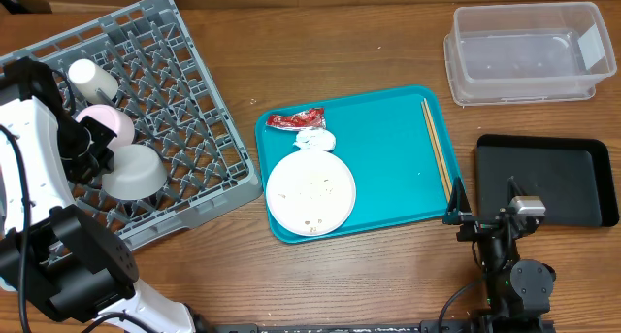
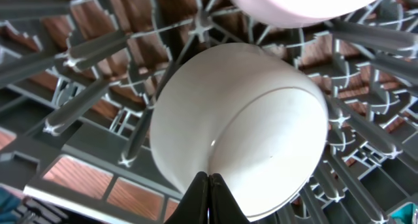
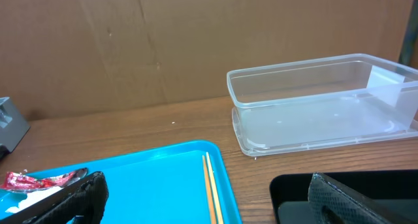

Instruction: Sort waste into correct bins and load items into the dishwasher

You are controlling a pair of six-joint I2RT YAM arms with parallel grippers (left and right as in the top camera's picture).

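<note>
The dish rack (image 1: 209, 129) sits skewed at the bench's far left corner. Its right corner is close to the teal tray (image 1: 388, 158) at mid-bench, with a narrow strip of bare wood between them and a wider band along the near edge. The clear tub (image 1: 529, 85) is at the far right corner. The black tray (image 1: 572, 183) lies nearer, by the right edge, just apart from the teal tray. The chopsticks (image 1: 436, 147) lie along the teal tray's right rim, long axis running far to near. The plate (image 1: 310, 192) lies flat at the tray's near left, the tissue (image 1: 315, 138) at its far rim and the red wrapper (image 1: 299, 118) beyond. In the rack the small white bowl (image 2: 241, 126) lies mouth down, slightly tilted, beside a pale pinkish bowl (image 1: 109, 122) and a white cup (image 1: 91, 77). The left gripper (image 2: 209, 181) has its fingers pressed together, tips against that bowl's edge. The right gripper (image 3: 206, 185) is spread wide and holds nothing, straddling the gap between the two trays
</note>
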